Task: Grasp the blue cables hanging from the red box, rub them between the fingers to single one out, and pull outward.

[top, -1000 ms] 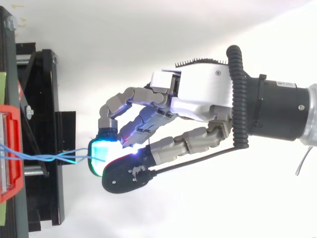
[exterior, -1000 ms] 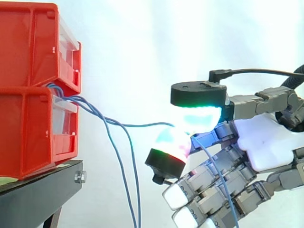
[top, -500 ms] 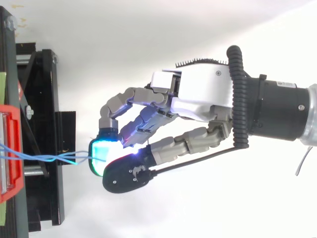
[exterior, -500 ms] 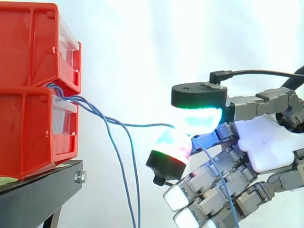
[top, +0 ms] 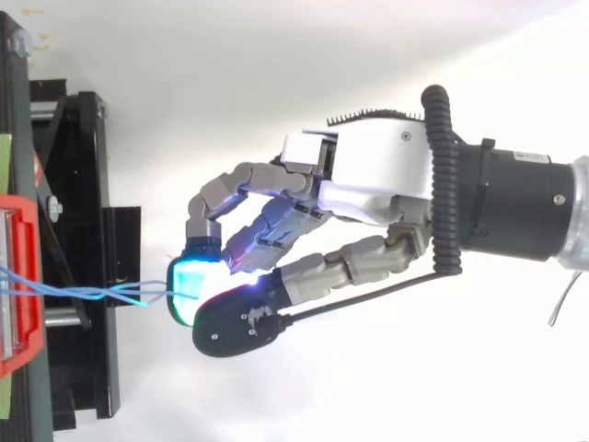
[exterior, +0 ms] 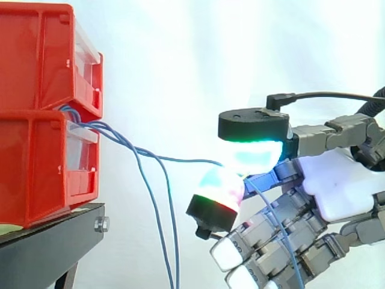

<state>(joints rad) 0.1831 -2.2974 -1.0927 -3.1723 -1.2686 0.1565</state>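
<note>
1. Hand (exterior: 337, 186) is clenched on a single blue cable (exterior: 180, 160), pinching it between two glowing pads (exterior: 255, 158). The upper pad is cyan-green and the lower one pink and red, and the remaining fingers curl underneath.
2. Compared with a second ago, the whole hand sits a touch farther from the red box (exterior: 36, 162) and slightly lower in the side view. The top view shows the same small drift of the hand (top: 368, 180) away from the box, with the pinch itself looking unchanged.
3. The pinched cable leaves the box where its two stacked parts meet and runs almost level to the pads with a shallow sag. Its tail drops across the curled fingers.
4. The loose cables (exterior: 157, 229) hang straight down near the box, apart from the hand.
5. Singling one strand out therefore looks done, and the outward pull appears only just begun. The line is not yet taut, so more travel away from the box is needed, with firm pad pressure so the thin strand does not slip.
</note>
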